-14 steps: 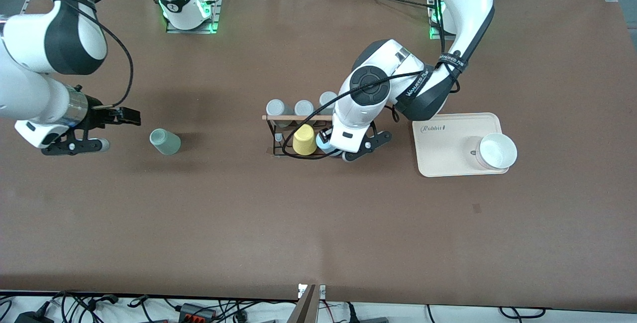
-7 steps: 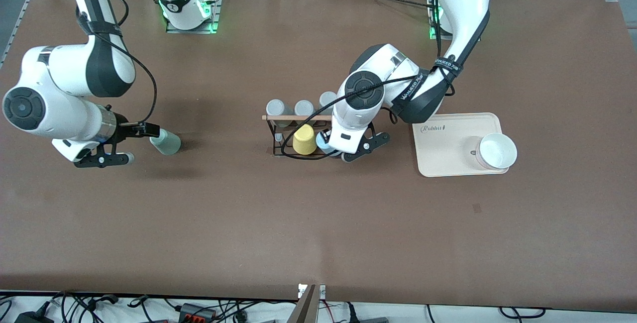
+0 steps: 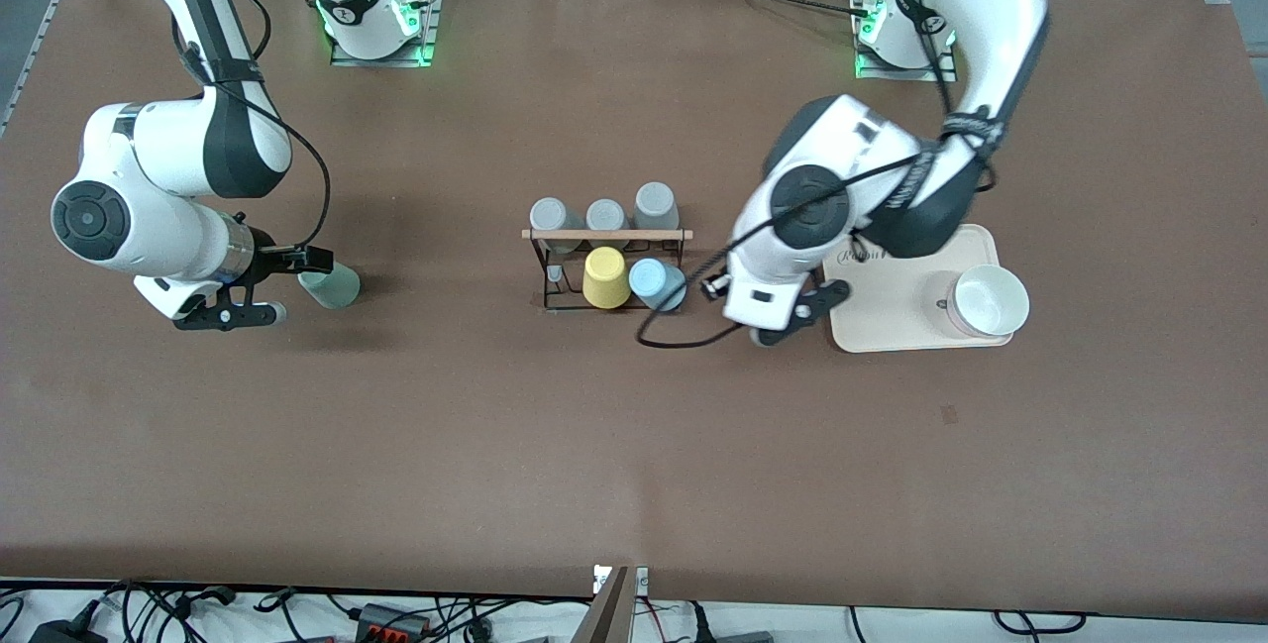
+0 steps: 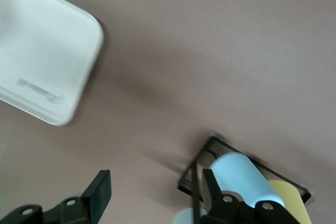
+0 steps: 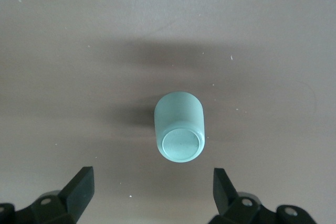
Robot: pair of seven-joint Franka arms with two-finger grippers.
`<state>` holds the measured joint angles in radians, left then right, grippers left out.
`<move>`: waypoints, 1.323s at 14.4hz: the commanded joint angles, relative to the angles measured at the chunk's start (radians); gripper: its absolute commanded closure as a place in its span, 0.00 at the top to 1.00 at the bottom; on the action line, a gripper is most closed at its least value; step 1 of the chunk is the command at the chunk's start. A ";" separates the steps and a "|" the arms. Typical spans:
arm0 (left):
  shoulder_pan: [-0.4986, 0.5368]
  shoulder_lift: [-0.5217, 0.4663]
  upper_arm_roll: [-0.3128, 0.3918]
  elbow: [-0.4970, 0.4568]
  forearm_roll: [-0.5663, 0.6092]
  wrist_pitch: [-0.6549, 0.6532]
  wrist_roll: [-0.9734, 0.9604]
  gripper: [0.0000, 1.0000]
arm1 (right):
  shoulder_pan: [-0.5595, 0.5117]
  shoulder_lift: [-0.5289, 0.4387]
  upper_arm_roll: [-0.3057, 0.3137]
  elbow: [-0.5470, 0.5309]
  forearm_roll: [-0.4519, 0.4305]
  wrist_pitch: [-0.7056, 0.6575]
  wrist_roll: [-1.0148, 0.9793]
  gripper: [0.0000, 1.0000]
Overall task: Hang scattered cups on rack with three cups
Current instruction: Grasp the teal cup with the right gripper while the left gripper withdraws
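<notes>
The mint cup (image 3: 331,286) stood upside down toward the right arm's end of the table, light, rigid and probably slick. The right gripper (image 3: 260,285), spread wide just beside it, should pinch its tapered wall. The left gripper (image 3: 780,317) hovered empty, parted, between the rack (image 3: 606,236) and the tray (image 3: 872,326), the blue cup (image 3: 654,282) already hung.

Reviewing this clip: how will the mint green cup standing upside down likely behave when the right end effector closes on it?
The mint green cup stands upside down on the table, so it may slide or tip if nudged. It is tapered and smooth, so it could slip from the open right end effector. It looks small and probably light.

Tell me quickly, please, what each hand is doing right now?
Left hand: open, empty, beside the rack.
Right hand: open, by the mint cup.
</notes>
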<state>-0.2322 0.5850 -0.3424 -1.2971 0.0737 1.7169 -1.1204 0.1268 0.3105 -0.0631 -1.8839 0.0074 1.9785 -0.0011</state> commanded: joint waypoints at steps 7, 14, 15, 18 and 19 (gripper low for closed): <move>0.233 -0.241 -0.013 -0.036 0.008 -0.105 0.295 1.00 | -0.036 0.038 -0.006 -0.175 -0.010 0.290 0.020 1.00; 0.414 -0.378 -0.015 -0.106 -0.026 -0.128 0.704 1.00 | -0.038 0.073 -0.006 -0.182 -0.007 0.295 0.020 1.00; 0.444 -0.388 -0.015 -0.107 -0.041 -0.143 0.755 1.00 | -0.038 0.075 -0.006 -0.182 -0.006 0.296 0.020 1.00; 0.497 -0.424 -0.015 -0.105 -0.066 -0.175 0.863 1.00 | -0.036 0.099 -0.006 -0.181 -0.004 0.298 0.020 1.00; 0.499 -0.439 -0.013 -0.102 -0.066 -0.193 0.864 1.00 | -0.030 0.099 -0.006 -0.181 -0.004 0.293 0.020 1.00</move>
<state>0.2452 0.2046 -0.3450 -1.3639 0.0245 1.5449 -0.2984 0.0935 0.4072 -0.0741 -2.0560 0.0074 2.2598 0.0013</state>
